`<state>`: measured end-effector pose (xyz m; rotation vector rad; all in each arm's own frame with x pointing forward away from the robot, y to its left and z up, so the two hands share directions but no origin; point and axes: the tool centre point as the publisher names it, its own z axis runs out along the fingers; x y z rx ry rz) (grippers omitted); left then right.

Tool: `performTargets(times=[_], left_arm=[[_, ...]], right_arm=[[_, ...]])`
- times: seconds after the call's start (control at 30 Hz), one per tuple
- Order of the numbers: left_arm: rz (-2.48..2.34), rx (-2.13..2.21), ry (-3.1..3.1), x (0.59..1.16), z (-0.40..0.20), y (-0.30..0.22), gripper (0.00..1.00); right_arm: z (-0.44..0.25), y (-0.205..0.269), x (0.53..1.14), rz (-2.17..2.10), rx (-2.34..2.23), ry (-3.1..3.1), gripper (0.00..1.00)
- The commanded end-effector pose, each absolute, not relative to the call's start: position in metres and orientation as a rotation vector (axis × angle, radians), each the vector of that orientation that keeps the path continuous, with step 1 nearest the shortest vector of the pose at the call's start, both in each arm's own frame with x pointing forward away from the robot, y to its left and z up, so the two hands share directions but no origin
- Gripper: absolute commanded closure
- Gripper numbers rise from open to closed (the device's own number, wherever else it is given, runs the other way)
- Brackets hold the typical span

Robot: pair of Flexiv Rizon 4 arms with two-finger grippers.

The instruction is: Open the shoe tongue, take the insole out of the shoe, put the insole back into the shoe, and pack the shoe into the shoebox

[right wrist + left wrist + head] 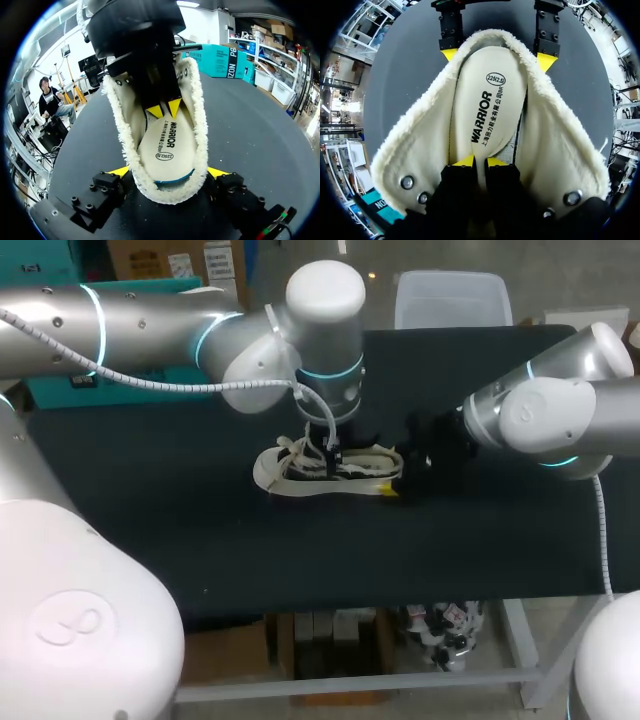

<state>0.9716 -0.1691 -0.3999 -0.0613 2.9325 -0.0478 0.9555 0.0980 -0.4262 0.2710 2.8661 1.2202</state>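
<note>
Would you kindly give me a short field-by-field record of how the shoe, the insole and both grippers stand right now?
shoe: on the black table, fleece-lined opening spread wide
insole: lying inside the shoe, print side up
left gripper: reaching down into the shoe, fingers closed on the insole's edge
right gripper: holding the shoe's heel end, one finger on each side
task stage: insole in the shoe, shoe not in a box
</note>
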Motion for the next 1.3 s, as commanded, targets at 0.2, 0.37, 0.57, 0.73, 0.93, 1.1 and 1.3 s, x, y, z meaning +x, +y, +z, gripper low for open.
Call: performTargets(times=[0.2,0.37,0.57,0.73,0.93,1.1,1.3], left_arm=[[-0.18,-0.061,2.93,0.977,-0.425,-0.175,1.0],[-0.256,-0.075,2.939,0.973,-0.408,-0.179,1.0],[-0.336,-0.069,2.953,0.969,-0.388,-0.184,1.0],[-0.352,-0.061,2.949,0.964,-0.376,-0.19,1.0],[-0.379,-0.058,2.948,0.963,-0.363,-0.193,1.0],[-0.408,-0.056,2.95,0.962,-0.355,-0.194,1.0],[-0.451,-0.039,2.962,0.96,-0.349,-0.196,1.0]], right_arm=[[-0.43,0.098,0.952,1.228,0.262,2.871,1.0],[-0.43,0.098,0.952,1.228,0.262,2.871,1.0],[-0.43,0.098,0.952,1.228,0.262,2.871,1.0],[-0.43,0.098,0.952,1.228,0.262,2.871,1.0],[-0.43,0.098,0.952,1.228,0.262,2.871,1.0],[-0.43,0.098,0.952,1.228,0.262,2.871,1.0],[-0.43,0.098,0.952,1.228,0.262,2.871,1.0]])
